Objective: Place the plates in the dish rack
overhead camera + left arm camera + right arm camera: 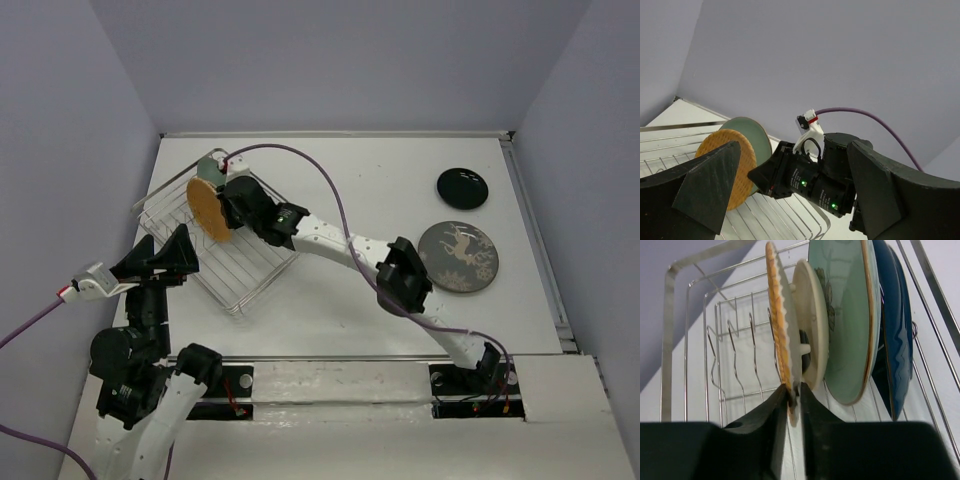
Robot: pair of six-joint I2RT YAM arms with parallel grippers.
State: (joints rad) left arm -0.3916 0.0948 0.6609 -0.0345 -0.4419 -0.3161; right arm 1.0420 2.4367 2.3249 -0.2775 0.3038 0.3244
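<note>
The right gripper [794, 399] clamps the rim of the orange plate [780, 325], which stands upright in the dish rack [245, 290] at far left, beside the cream plate [812, 325], teal plate [850, 315] and blue plate [895, 340]; the left gripper [180, 258] hangs spread wide and empty beside the rack; the deer plate [458, 257] and black plate [462, 187] lie at the right.

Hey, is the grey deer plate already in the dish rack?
No, the grey deer plate lies flat on the table, apart from the dish rack and off to its right.
</note>
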